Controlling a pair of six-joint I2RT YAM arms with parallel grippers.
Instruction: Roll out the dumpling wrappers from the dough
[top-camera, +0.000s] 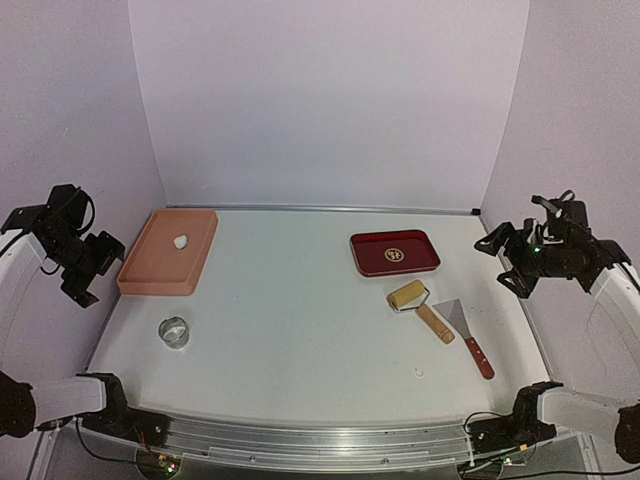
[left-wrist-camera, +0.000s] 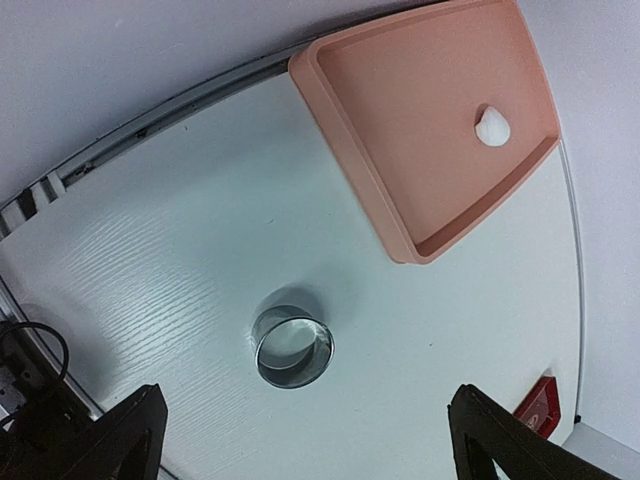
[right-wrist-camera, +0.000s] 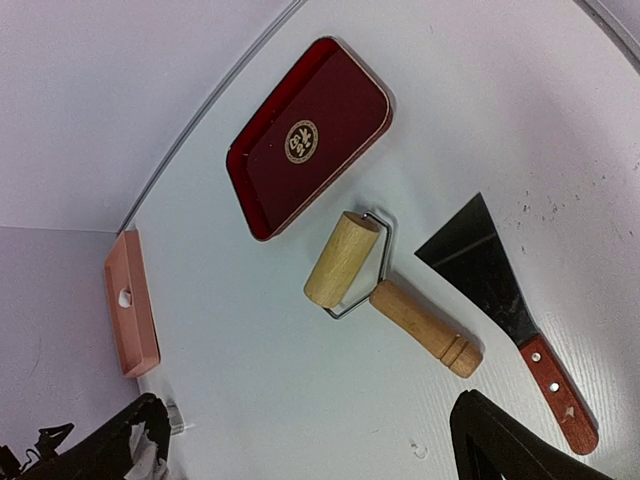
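Left hand (left-wrist-camera: 305, 425) and right hand (right-wrist-camera: 310, 420) both wide open, empty; dough (left-wrist-camera: 492, 128) in pink tray (left-wrist-camera: 400, 100).

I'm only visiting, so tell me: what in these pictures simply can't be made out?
- Top view: the gold emblem on the red tray is too small to read.
- Top view: a white speck near the front is too small to identify.
- Left wrist view: the red tray is partly hidden behind the gripper's right finger, and only a corner shows.
- Right wrist view: the pink tray is far off and seen at a shallow angle, so the dough is just a tiny white spot.
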